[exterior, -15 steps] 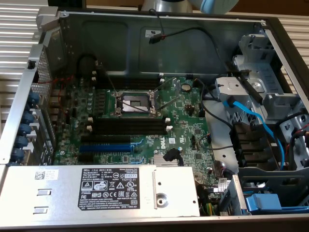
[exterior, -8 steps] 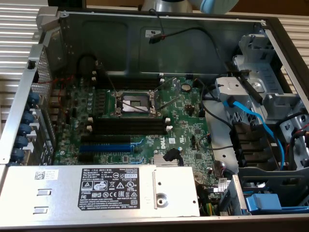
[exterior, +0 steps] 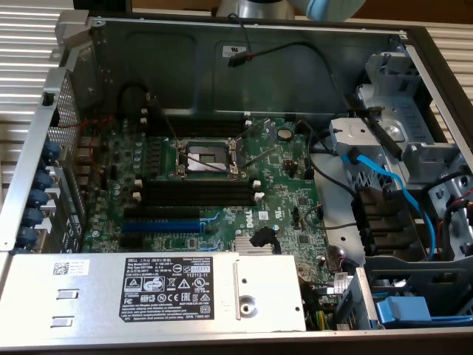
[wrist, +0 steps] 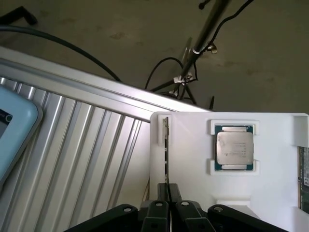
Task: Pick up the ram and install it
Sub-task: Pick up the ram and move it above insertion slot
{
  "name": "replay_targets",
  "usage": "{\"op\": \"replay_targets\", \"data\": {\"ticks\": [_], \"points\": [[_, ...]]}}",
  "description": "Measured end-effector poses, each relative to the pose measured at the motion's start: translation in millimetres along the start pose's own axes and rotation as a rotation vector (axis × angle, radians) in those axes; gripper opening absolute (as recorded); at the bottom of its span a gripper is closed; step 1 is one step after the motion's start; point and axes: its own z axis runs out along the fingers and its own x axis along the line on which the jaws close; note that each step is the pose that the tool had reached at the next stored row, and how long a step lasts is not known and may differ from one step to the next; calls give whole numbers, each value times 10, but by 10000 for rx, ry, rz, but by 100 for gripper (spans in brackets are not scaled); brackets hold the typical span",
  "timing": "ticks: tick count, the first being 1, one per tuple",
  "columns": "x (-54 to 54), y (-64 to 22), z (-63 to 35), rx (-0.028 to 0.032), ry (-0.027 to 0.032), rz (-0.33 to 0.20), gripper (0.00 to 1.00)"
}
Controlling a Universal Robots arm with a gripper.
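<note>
The ram (wrist: 166, 145) stands on edge as a thin green strip in a narrow slot of the white tray (wrist: 193, 159). My gripper (wrist: 167, 195) is right over its near end, with the black fingers (wrist: 176, 193) pressed together on the strip: shut on the ram. In the exterior view the open computer case shows the motherboard (exterior: 281, 185) with long black memory slots (exterior: 196, 191) beside the processor socket (exterior: 207, 157).
A processor chip (wrist: 234, 147) sits in a pocket of the tray, and a green board (wrist: 304, 179) lies at the tray's edge. A ribbed metal surface (wrist: 82, 145) lies beside the tray. Inside the case are a blue expansion slot (exterior: 159, 224), the power supply (exterior: 148, 288), blue cables (exterior: 384, 177) and the drive cage (exterior: 414, 140).
</note>
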Motion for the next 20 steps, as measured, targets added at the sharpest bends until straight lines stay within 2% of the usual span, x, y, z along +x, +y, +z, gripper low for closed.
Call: {"op": "replay_targets", "data": {"ticks": [2, 9, 11, 12, 14, 15, 17, 19, 20], "points": [[0, 2, -38, -29, -7, 0, 12], [5, 15, -335, -100, -17, -1, 12], [5, 17, -375, -122, 58, 2, 12], [7, 20, -451, -136, 104, 3, 12], [8, 24, -546, -148, 143, 5, 12], [9, 26, -633, -155, 174, 7, 12], [11, 28, -724, -163, 195, 9, 12], [12, 33, -860, -188, 280, 13, 12], [13, 33, -861, -197, 320, 14, 12]]}}
